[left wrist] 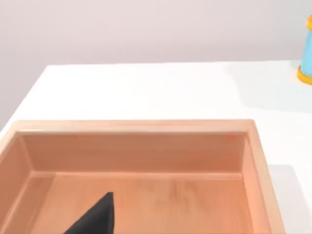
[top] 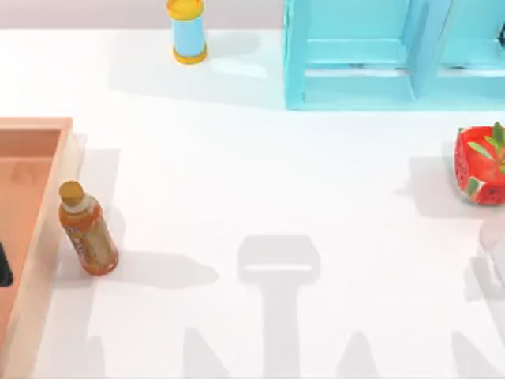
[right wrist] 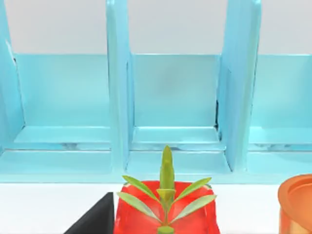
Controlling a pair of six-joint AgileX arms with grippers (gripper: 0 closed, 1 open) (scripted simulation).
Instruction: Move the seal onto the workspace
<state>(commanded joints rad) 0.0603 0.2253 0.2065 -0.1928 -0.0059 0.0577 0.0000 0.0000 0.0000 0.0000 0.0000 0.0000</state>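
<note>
Overhead, the workspace (top: pixel 276 181) is the white table top that spans the view from left to right. An orange-brown wooden tray (top: pixel 49 229) lies at the left edge. A tea bottle (top: pixel 87 229) with a yellow cap stands on the table just beside the tray's right rim, tilted slightly. A blue bottle (top: pixel 188 31) with yellow ends stands at the far side, left of centre. A turquoise shelf unit (top: pixel 355 87) occupies the far right. A red watermelon-patterned pot (top: pixel 480 166) sits at the right edge, nearer than the shelf unit. Grey arm shadows fall across the near part of the table.

From the left wrist, the left gripper (left wrist: pixel 97 219) hangs over the tray (left wrist: pixel 136 127), with one dark tip above the tray floor. Whether this gripper is set wide or narrow cannot be told. Beyond the tray rim the table (left wrist: pixel 146 87) runs to its far edge, and the blue bottle (left wrist: pixel 307 48) stands on it.

From the right wrist, the right gripper (right wrist: pixel 95 219) sits just beside the pot (right wrist: pixel 195 214), which carries a green leafy sprig (right wrist: pixel 166 190). Whether this gripper is set wide or narrow cannot be told. The shelf unit (right wrist: pixel 117 97) stands behind the pot with three open compartments facing the camera. An orange-brown round rim (right wrist: pixel 295 204) stands near the pot.
</note>
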